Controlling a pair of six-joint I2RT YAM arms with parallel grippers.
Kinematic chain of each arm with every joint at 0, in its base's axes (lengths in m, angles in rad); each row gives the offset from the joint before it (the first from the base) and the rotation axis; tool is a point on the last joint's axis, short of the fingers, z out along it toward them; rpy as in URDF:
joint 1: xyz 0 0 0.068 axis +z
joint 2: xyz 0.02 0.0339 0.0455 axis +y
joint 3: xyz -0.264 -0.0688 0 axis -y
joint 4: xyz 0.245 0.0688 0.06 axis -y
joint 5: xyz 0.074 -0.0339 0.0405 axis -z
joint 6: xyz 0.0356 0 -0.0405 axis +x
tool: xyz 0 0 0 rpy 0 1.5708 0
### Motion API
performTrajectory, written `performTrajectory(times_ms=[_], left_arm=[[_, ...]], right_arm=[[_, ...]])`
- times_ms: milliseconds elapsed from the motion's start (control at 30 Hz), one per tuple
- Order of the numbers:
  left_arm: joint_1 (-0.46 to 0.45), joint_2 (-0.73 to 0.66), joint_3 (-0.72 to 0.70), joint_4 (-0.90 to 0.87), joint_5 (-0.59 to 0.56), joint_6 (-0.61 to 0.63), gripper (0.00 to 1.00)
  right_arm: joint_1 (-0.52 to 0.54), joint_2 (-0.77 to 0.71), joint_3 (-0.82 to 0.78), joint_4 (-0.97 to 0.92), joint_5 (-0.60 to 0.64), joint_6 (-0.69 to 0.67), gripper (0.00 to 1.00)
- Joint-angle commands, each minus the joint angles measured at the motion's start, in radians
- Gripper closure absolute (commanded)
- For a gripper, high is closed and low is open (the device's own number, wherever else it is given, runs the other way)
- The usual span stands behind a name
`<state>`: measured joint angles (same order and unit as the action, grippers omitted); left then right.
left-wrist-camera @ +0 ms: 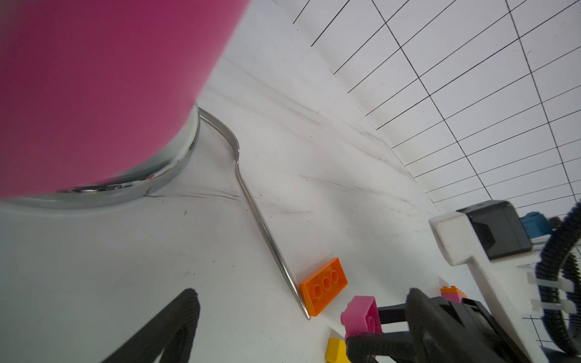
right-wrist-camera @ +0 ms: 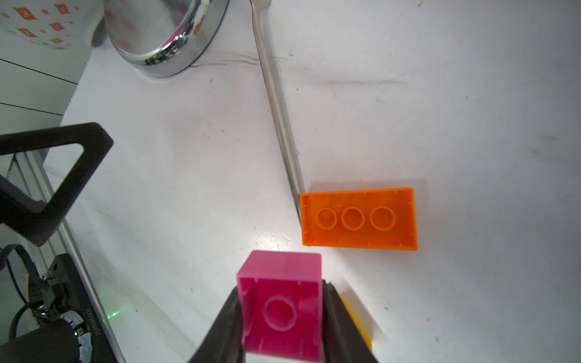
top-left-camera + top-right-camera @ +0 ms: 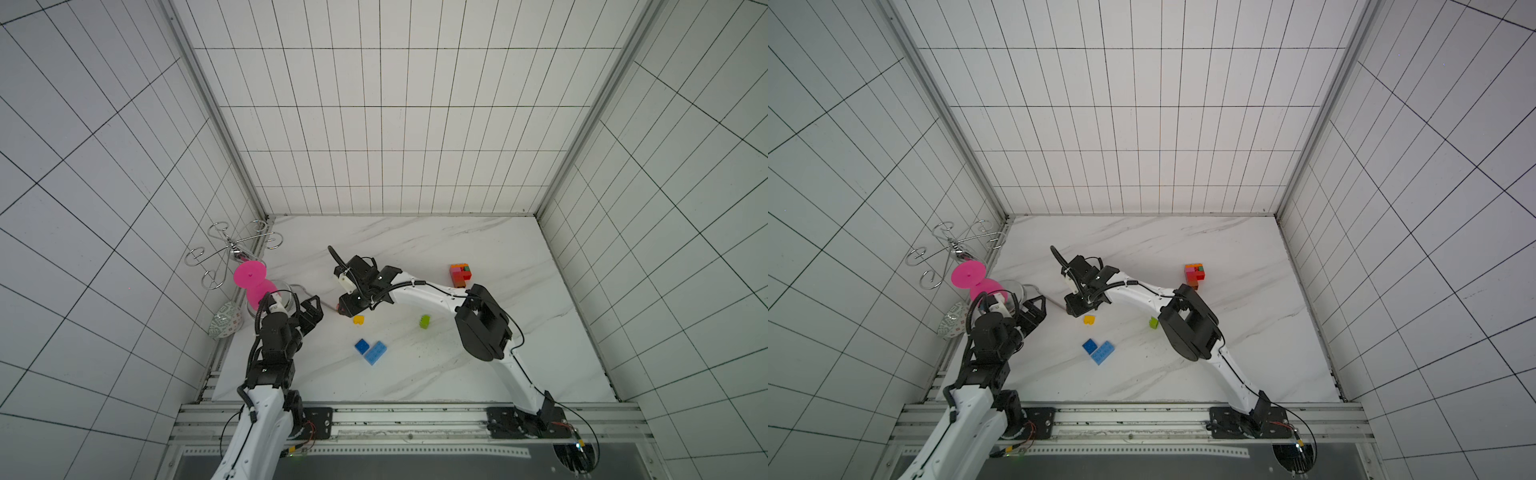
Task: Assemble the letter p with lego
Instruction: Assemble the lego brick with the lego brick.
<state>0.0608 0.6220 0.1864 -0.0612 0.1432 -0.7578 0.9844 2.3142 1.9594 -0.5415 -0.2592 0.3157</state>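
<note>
My right gripper [image 2: 281, 298] is shut on a pink brick [image 2: 281, 308], held just above the table with its hollow underside toward the wrist camera. An orange brick [image 2: 358, 218] lies upside down just beyond it, touching the end of a fork's handle. A yellow brick [image 2: 355, 320] lies under the right finger. My left gripper [image 1: 301, 294] stands open and empty close by, facing the pink brick [image 1: 360, 314]. In both top views a yellow brick [image 3: 358, 319], a lime brick [image 3: 424, 321], a blue brick [image 3: 361, 345] and a light blue brick [image 3: 375, 352] lie loose. A multicoloured brick assembly [image 3: 460, 275] stands at the right.
A fork [image 1: 251, 201] runs from the orange brick to a metal bowl [image 2: 169, 41]. A big pink hourglass-shaped thing [image 3: 251, 278] stands in the bowl at the left wall, under a wire rack [image 3: 232, 249]. A patterned object [image 3: 225, 325] lies at the left edge.
</note>
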Motion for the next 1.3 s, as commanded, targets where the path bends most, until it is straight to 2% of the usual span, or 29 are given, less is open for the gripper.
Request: performTrajectory(times_ms=[0, 733, 1267], left_arm=[[0.013, 0.026, -0.001, 0.01, -0.017, -0.019, 0.02], [0.034, 0.052, -0.004, 0.038, 0.025, -0.025, 0.03], [0.034, 0.091, -0.013, 0.084, 0.064, -0.031, 0.03]], right_arm=[[0.015, 0.046, 0.091, -0.095, 0.066, -0.022, 0.97], [0.02, 0.226, 0.333, -0.263, 0.185, -0.061, 0.96], [-0.009, 0.156, 0.345, -0.368, 0.227, -0.059, 0.96]])
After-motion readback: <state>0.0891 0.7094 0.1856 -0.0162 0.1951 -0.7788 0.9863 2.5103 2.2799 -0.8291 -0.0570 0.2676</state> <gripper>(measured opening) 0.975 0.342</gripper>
